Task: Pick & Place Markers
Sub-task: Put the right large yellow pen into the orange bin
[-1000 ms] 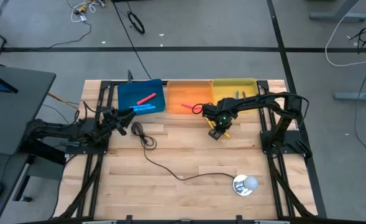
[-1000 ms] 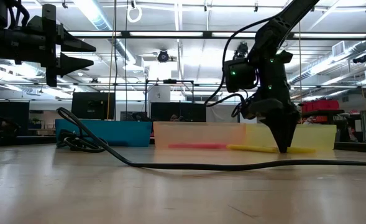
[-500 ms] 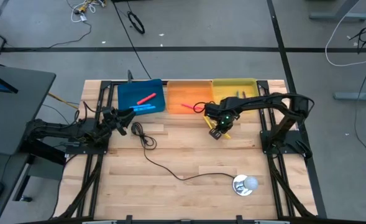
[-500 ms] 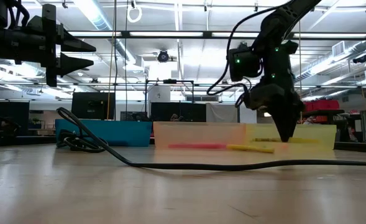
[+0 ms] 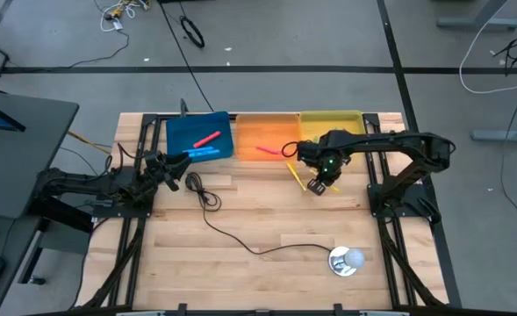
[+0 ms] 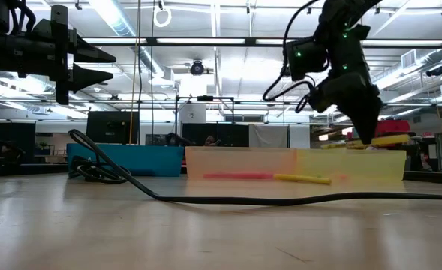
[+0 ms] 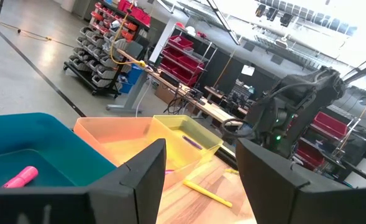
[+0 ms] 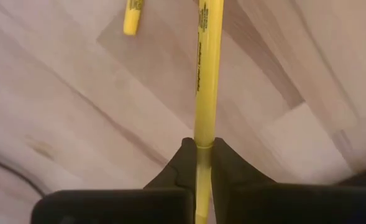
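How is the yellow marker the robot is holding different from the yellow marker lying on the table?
The held yellow marker is pinched in the right end effector; the other yellow marker has nothing gripping it. The held one is up in the air above the wooden table; the other lies flat on the wood in front of the trays. Both are thin, yellow and stick-shaped.

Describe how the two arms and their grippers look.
Both arms are dark, jointed and slim. The left gripper has two broad, flat black fingers with angular edges. The right gripper tapers to a narrow point; green lights glow on its wrist, and black cables loop beside it.
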